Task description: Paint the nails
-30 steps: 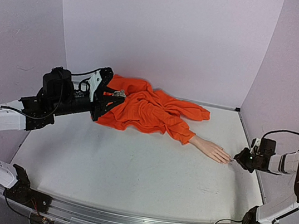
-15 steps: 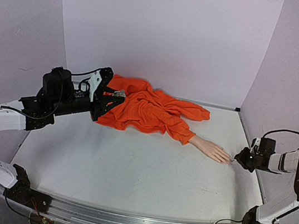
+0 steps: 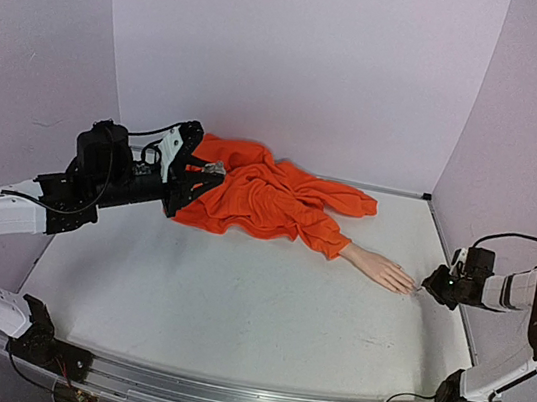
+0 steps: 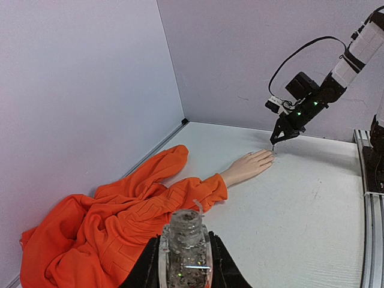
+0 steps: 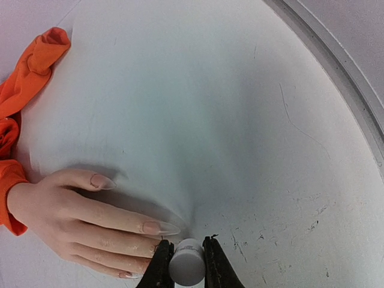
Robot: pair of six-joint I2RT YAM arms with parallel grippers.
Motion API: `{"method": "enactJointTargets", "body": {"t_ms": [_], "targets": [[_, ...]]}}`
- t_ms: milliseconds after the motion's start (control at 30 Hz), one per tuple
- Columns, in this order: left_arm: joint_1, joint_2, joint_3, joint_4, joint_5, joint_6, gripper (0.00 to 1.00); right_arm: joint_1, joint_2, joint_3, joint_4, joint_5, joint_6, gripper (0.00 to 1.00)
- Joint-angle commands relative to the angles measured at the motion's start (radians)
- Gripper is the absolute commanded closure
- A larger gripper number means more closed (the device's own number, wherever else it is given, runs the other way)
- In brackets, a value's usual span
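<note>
Right gripper [image 3: 430, 285], clamping white cap [image 5: 186, 270], has perhaps edged off nails [image 5: 158, 228].

Lilac walls [image 3: 300, 54], scuffed white table [image 3: 232, 307].

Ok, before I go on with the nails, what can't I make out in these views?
- Right wrist: whatever sits under the white cap, hidden by the cap and the right fingers; contact with the nails cannot be told.
- Right wrist: the mannequin hand, some middle fingertips hidden by the gripper.
- Top: the nails, too small to show any polish.
- Left wrist: the bottle, base cut off below.
</note>
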Motion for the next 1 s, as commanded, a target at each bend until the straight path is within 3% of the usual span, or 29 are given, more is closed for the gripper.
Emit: {"method": "enactJointTargets", "body": {"t_ms": [0, 333, 533, 967], "targets": [[0.005, -0.007, 0.022, 0.058, 0.013, -0.009, 1.0, 0.005, -0.028, 0.023, -0.021, 0.016, 0.002, 1.0], [0.005, -0.006, 0.023, 0.058, 0.016, -0.012, 1.0, 0.005, -0.107, -0.016, -0.019, 0.013, -0.012, 1.0], [0.005, -0.009, 0.023, 0.06, 0.017, -0.013, 1.0, 0.008, -0.068, -0.012, 0.015, -0.055, -0.019, 1.0], [0.005, -0.004, 0.023, 0.059, 0.017, -0.012, 1.0, 0.014, -0.035, 0.007, 0.006, -0.035, -0.009, 1.0]]}}
